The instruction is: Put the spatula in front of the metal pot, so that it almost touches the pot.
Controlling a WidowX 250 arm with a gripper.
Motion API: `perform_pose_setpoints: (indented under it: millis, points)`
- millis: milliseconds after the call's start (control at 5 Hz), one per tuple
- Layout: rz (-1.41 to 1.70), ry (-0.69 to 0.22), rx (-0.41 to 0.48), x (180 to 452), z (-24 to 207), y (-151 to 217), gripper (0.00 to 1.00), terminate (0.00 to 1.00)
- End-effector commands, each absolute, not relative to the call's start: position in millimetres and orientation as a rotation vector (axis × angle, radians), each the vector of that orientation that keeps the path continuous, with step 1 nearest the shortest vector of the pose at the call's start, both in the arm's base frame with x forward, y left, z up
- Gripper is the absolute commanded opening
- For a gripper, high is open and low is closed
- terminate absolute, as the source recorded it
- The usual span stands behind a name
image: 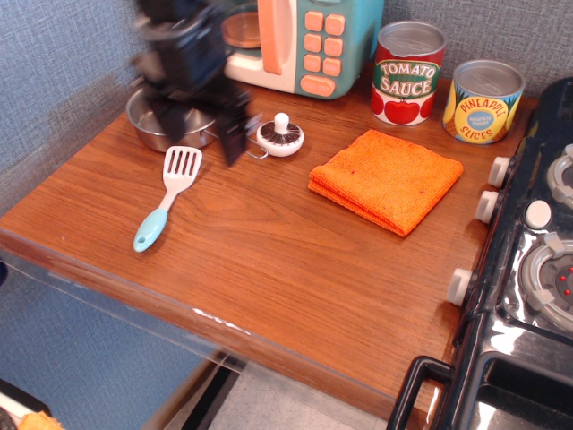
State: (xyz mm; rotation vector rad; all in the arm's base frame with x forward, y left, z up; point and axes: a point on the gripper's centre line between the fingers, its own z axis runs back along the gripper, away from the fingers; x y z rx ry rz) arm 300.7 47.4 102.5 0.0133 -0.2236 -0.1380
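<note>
The spatula (167,196) lies flat on the wooden table, its white slotted head near the pot and its light-blue handle toward the front edge. The head sits just in front of the metal pot (154,131), close to it but apart. The pot stands at the back left, partly hidden by the arm. My gripper (199,125) hangs blurred above the pot's right side, fingers apart and empty, well clear of the spatula.
A toy microwave (295,36) stands at the back. A white mushroom-like knob (280,136) sits right of the pot. An orange cloth (386,178), a tomato sauce can (408,72) and a pineapple can (483,100) are to the right. A toy stove (537,242) fills the right edge.
</note>
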Motion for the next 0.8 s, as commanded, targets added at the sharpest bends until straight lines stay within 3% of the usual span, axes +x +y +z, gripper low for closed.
perform_pose_setpoints:
  millis: [0,200,400,600]
  points:
    - [-0.198,-0.225,-0.031,317.0,111.9,23.3,1.00,0.00]
    - [-0.183,-0.148,-0.039,316.4,106.6,23.3,1.00,0.00]
    - [-0.183,-0.148,-0.039,316.4,106.6,23.3,1.00,0.00]
    - [-0.183,-0.148,-0.039,316.4,106.6,23.3,1.00,1.00]
